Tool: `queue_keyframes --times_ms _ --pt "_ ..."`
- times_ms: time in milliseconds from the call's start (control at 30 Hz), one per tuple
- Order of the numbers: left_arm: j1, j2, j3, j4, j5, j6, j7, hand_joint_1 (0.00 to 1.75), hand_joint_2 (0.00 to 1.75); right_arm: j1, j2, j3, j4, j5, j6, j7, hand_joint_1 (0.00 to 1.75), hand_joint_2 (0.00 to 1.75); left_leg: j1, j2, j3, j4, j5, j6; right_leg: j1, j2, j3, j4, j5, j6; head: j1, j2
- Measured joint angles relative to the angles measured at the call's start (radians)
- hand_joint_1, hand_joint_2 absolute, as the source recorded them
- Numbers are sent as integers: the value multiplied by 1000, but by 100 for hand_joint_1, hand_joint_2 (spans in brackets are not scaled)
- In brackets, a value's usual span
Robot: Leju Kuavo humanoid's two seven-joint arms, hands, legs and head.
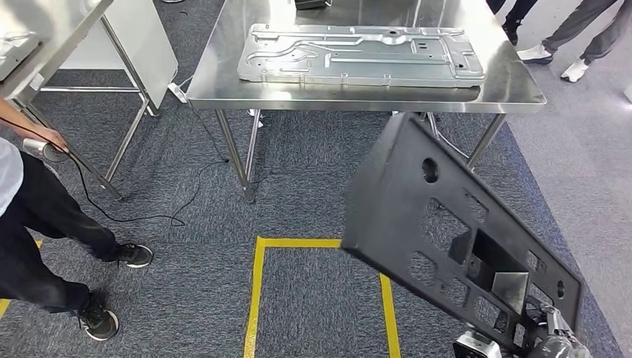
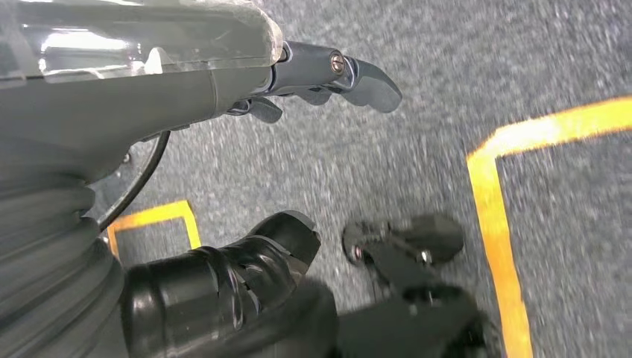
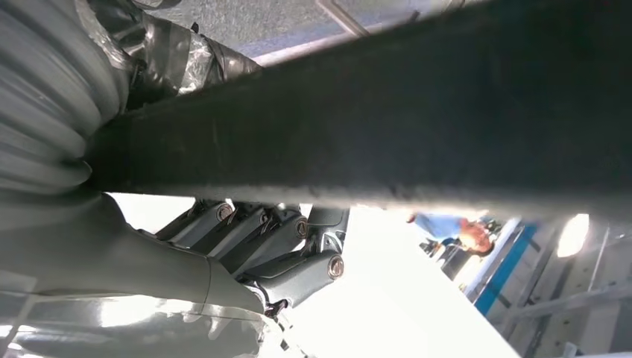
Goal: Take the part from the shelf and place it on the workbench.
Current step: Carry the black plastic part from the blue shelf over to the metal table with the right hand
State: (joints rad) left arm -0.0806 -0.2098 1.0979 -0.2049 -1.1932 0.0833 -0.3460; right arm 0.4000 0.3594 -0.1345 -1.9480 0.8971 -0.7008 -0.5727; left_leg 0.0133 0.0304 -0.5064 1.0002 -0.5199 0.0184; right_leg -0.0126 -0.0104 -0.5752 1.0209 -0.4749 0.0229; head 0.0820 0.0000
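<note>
A large black plastic part (image 1: 454, 224) with several cut-outs hangs tilted over the carpet, in front of the workbench's right end. My right hand (image 1: 551, 339) grips it at its lower corner near the picture's bottom right. In the right wrist view the part's dark edge (image 3: 417, 112) crosses the frame, with my fingers (image 3: 276, 246) curled along it. The steel workbench (image 1: 507, 89) stands ahead and carries a flat stamped metal panel (image 1: 358, 54). My left hand (image 2: 223, 149) hangs over the carpet, fingers apart, holding nothing.
A person in dark trousers (image 1: 37, 216) stands at the left beside a second steel table (image 1: 45, 30), holding a device with a cable (image 1: 141, 216) trailing on the floor. Other people's feet (image 1: 574, 67) are beyond the bench's right end. Yellow tape (image 1: 257, 298) outlines a box on the carpet.
</note>
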Motion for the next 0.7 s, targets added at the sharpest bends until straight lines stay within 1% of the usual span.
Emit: queue_keyframes --times_ms 133,267,300,367,433,467,500,533,567,600,633,667,700 --pt "0 0 0 0 0 -5 -6 0 175 0 0 4 9 0 0 -10 175 175 0 0 2 -4 1 -4 1 0 0 2 -2 -4 0 0" --pt "0 0 1 0 -2 -5 -5 0 175 -1 0 10 16 -11 0 -4 175 175 1 0 3 -5 1 -13 1 0 0 3 -3 -5 0 0" --pt "0 0 1 0 -2 -5 -4 0 175 -1 0 11 17 -12 0 -5 175 175 1 0 3 -5 1 -13 1 0 1 3 -3 -5 0 0" --pt "0 2 1 0 -3 -6 -3 0 175 -2 0 13 17 -15 0 -12 175 175 -1 0 4 -4 1 -7 -2 -1 3 -4 2 -1 0 0" --pt "0 2 1 0 -4 -8 -2 0 175 -3 1 16 17 -16 0 -16 175 175 5 1 18 -29 14 4 -3 -2 10 -11 5 5 0 0" --pt "-1 1 1 0 -4 -10 -1 0 175 -4 1 17 17 -17 0 -17 175 175 9 2 27 -46 24 9 -1 0 6 0 -5 8 1 0" --pt "-1 1 1 0 -4 -11 -1 0 175 -5 1 18 16 -18 0 -18 175 175 15 4 35 -60 32 12 -1 3 -8 34 -26 11 1 0" --pt "-1 0 1 0 -4 -13 -1 0 175 -6 1 18 16 -18 0 -19 175 175 17 6 38 -66 35 13 -4 5 -35 89 -53 14 1 0" --pt "-1 0 1 0 -5 -14 -1 0 175 -7 1 18 17 -19 0 -20 175 175 19 6 39 -67 36 13 -8 7 -69 155 -81 20 1 0" --pt "0 0 2 0 -5 -14 -1 0 175 -7 1 18 17 -19 0 -20 175 175 21 6 39 -67 34 10 -14 7 -101 213 -98 26 1 0" --pt "0 0 2 0 -6 -15 -1 0 175 -6 1 18 18 -19 0 -19 175 175 23 5 41 -65 31 5 -21 7 -120 242 -97 33 1 0" --pt "1 0 2 0 -7 -15 -1 0 175 -6 1 18 18 -19 0 -18 175 175 28 5 43 -61 26 -2 -28 7 -119 232 -75 41 1 0" --pt "1 0 2 0 -8 -15 -1 0 175 -7 1 18 18 -20 0 -18 175 175 35 3 46 -54 19 -11 -36 5 -98 182 -38 50 1 0"
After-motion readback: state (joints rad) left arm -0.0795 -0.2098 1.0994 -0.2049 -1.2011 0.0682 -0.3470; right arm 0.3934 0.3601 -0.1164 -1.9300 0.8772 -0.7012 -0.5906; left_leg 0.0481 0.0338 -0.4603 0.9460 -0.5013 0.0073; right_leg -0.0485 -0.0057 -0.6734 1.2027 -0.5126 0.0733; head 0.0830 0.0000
